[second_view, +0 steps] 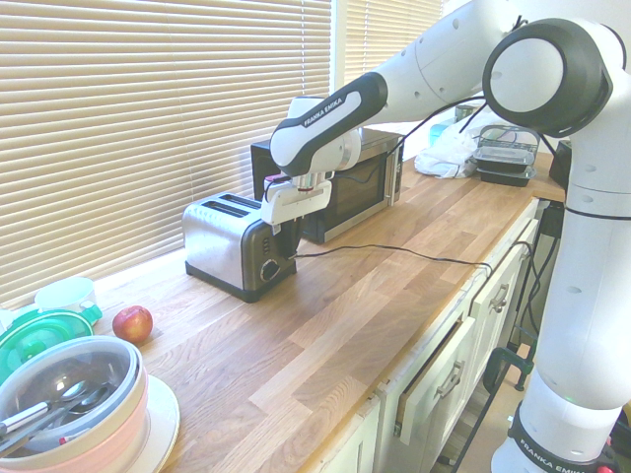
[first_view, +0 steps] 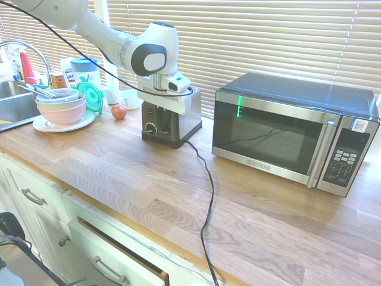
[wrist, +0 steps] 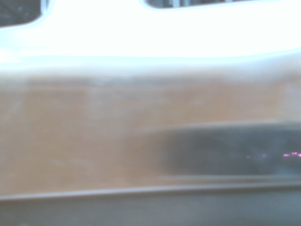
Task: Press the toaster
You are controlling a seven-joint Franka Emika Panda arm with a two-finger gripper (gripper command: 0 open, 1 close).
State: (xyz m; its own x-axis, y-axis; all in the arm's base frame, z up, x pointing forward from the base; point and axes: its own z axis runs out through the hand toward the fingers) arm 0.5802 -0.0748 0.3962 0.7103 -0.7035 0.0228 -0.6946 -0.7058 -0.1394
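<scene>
Steel-sided toaster on desk, dial end nearest claw; claw pressed together beside lever end, slots running away.

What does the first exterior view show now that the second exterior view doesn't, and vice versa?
Only first: sink, microwave keypad.
Only second: toaster slots, food containers by a plastic bag.
Both: toaster with the gripper at its control end, apple, pink bowl, microwave.
</scene>
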